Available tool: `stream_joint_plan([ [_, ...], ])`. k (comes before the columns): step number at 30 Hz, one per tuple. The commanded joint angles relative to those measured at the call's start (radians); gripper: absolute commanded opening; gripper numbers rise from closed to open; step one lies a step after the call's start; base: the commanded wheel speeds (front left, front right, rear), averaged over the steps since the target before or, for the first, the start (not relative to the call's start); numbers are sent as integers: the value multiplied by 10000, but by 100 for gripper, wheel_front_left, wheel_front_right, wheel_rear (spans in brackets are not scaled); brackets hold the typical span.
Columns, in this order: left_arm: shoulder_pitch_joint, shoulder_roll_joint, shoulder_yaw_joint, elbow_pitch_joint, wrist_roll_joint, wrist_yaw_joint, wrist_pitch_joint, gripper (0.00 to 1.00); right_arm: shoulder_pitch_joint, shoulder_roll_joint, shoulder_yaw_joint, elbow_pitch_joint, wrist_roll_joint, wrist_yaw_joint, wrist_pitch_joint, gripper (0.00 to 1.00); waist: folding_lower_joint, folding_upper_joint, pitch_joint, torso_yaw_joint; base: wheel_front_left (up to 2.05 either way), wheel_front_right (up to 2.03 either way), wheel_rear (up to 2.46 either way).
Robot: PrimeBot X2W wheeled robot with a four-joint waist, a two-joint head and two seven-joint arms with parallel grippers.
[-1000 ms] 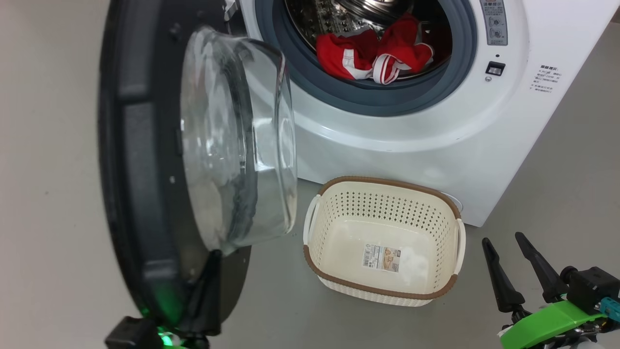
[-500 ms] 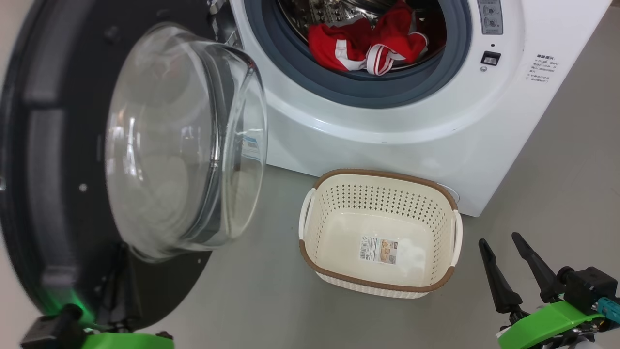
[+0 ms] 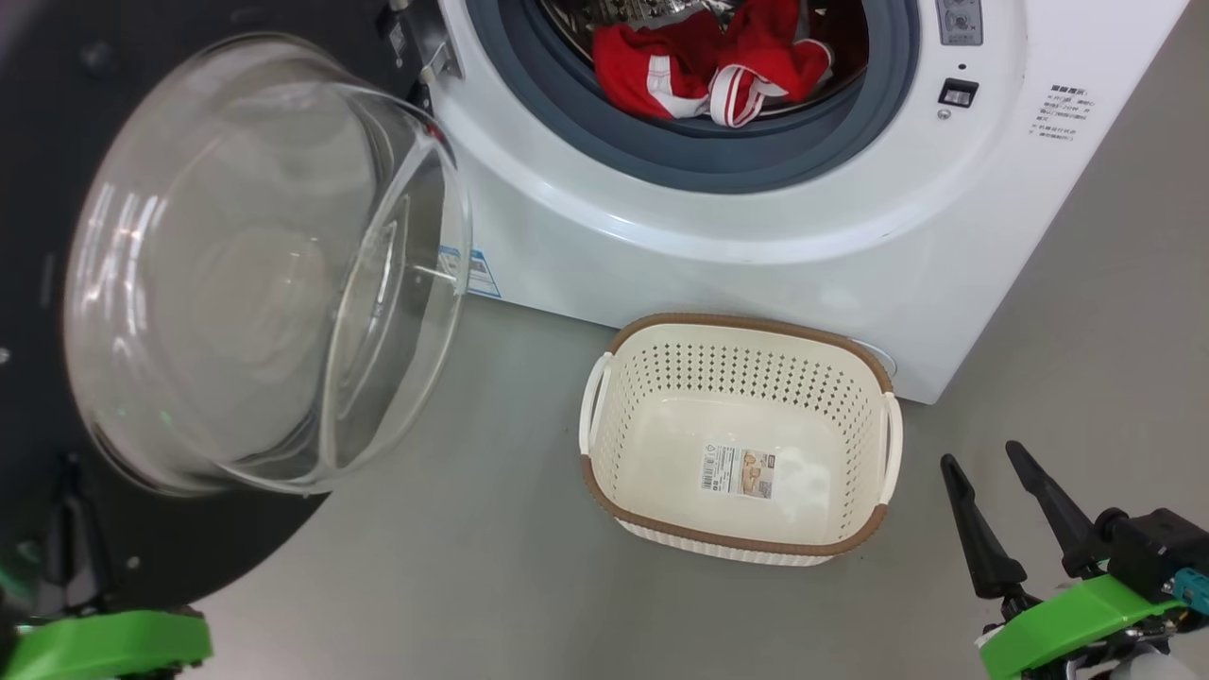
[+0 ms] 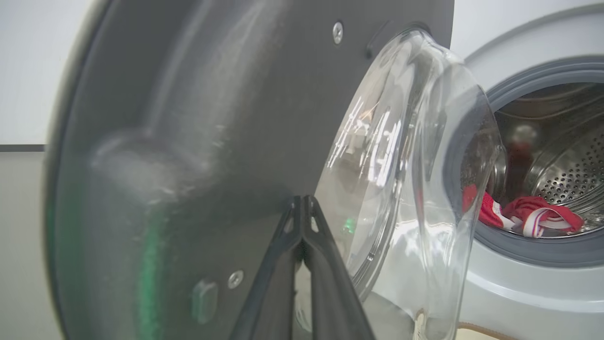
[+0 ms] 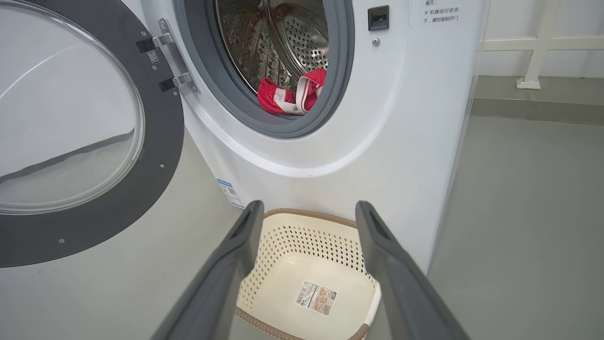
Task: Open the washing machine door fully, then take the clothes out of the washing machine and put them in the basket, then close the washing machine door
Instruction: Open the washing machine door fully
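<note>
The washing machine (image 3: pixel 756 236) stands with its mouth uncovered. The washing machine door (image 3: pixel 38 189) is swung far out to the left, its glass bowl (image 3: pixel 255 264) facing me. Red clothes (image 3: pixel 708 66) with white trim lie at the drum's front lip. The basket (image 3: pixel 746 324) sits on the floor before the machine with only a paper label inside. My left gripper (image 4: pixel 302 200) is shut, holding nothing, its tips against the door's dark inner face beside the glass. My right gripper (image 3: pixel 982 453) is open, low at the right, and in its wrist view its fingertips (image 5: pixel 309 206) frame the basket (image 5: pixel 306 241).
Grey floor runs right of the machine and in front of the basket. A blue label (image 3: pixel 477 269) marks the machine's lower left corner. The door latch slot (image 3: pixel 957 92) sits right of the mouth. A white rail (image 5: pixel 533 47) runs along the wall at the back right.
The door has swung further open to the left, with my left gripper following it. The head camera shifted a little. The right gripper, basket and clothes stay put.
</note>
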Motion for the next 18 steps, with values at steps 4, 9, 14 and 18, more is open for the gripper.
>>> stream_joint_plan([
  [4, -765, 319, 1274, 163, 394, -249, -61, 0, -393, -245, 173, -287, -117, 65, -65, 100, 0, -1, 189, -64, 0, 0, 0],
  [9, -1323, 348, 2034, 655, 727, -526, -61, 0, -484, -368, 176, -335, -106, 65, -65, 100, 0, -1, 420, -137, 0, 0, 0],
  [14, -1911, 388, 2771, 1172, 992, -725, -61, 0, -578, -493, 163, -380, -99, 65, -65, 100, 0, -1, 669, -221, 0, 0, 0],
  [18, -2230, 540, 3134, 1570, 1052, -813, -61, 0, -607, -541, 164, -418, -105, 65, -65, 100, 0, -1, 772, -247, 0, 0, 0],
])
